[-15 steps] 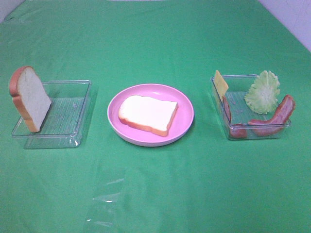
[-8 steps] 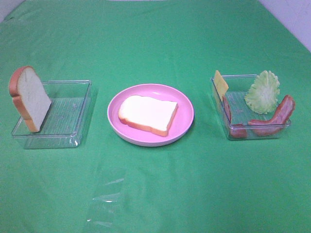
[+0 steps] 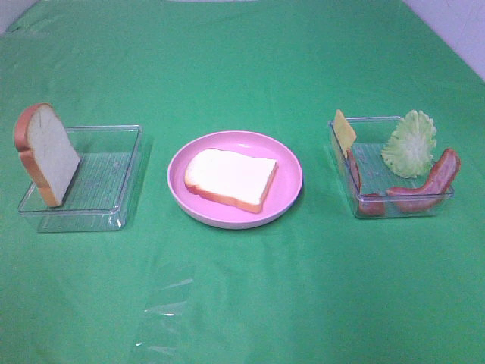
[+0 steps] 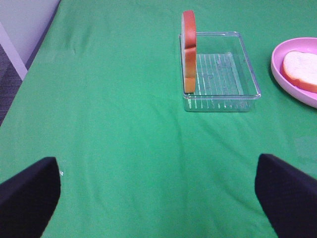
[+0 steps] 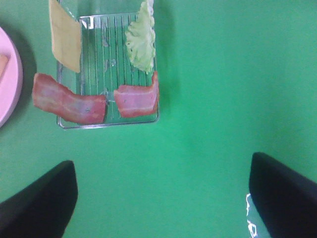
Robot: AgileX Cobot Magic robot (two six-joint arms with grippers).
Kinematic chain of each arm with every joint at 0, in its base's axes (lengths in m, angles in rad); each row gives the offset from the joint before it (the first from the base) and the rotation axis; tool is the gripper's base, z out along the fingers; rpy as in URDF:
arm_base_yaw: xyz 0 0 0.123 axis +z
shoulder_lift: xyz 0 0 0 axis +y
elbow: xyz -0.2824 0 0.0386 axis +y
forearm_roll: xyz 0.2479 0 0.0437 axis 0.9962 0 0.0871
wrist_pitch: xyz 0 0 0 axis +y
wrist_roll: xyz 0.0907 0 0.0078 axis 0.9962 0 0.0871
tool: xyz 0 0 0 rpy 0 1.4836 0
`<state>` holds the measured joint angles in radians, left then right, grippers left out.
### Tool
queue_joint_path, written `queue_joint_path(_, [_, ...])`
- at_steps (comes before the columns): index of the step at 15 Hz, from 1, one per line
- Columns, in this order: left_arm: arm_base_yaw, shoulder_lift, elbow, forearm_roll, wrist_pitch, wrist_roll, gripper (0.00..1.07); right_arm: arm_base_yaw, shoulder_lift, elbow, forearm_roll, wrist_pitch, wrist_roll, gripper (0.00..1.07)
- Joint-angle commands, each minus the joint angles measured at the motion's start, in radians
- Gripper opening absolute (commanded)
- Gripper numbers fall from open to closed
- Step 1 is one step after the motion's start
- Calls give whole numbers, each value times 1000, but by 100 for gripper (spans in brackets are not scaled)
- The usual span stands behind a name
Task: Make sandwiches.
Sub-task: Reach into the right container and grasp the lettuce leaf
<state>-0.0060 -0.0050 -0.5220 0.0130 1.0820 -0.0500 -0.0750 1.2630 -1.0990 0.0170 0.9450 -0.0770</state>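
One white bread slice (image 3: 231, 178) lies flat on the pink plate (image 3: 292, 180) in the middle. A second bread slice (image 3: 45, 155) stands on edge against the left wall of a clear tray (image 3: 106, 182). The clear tray on the right (image 3: 379, 163) holds a yellow cheese square (image 3: 344, 131), pale lettuce (image 3: 410, 144) and two bacon strips (image 3: 428, 182). Neither gripper shows in the high view. My left gripper (image 4: 158, 208) is open over bare cloth, well short of the bread tray (image 4: 223, 74). My right gripper (image 5: 161, 203) is open, short of the bacon (image 5: 137, 99).
A green cloth covers the whole table. A shiny transparent patch (image 3: 167, 303) lies on the cloth near the front. The table's left edge (image 4: 29, 54) and the floor beyond it show in the left wrist view.
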Motion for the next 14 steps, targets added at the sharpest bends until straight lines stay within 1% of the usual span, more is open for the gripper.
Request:
queue_joint_path(1, [3,-4,4,-4,-6,2,100,-5,134,-106,26,1,-56,89])
queue_joint_path(5, [3,-4,4,-4,-6,2,100,-5,385,-286,81,-1,-116,89])
queue_joint_path(6, [3,-4,4,-4,-6,2,100,-5,403,-302,80,-1,-119,89])
queue_joint_path(7, [3,-4,4,-4,-6,2,100,-5,509,-359,87,-11,-150,89])
queue_joint_path(10, [3,-4,4,-4,-6,2,100,-5,607,-389,125,-58,-186,89])
queue_joint_path(14, [3,-4,4,-4,-6,2,100,-5,733,-394,137,-145,-208,89])
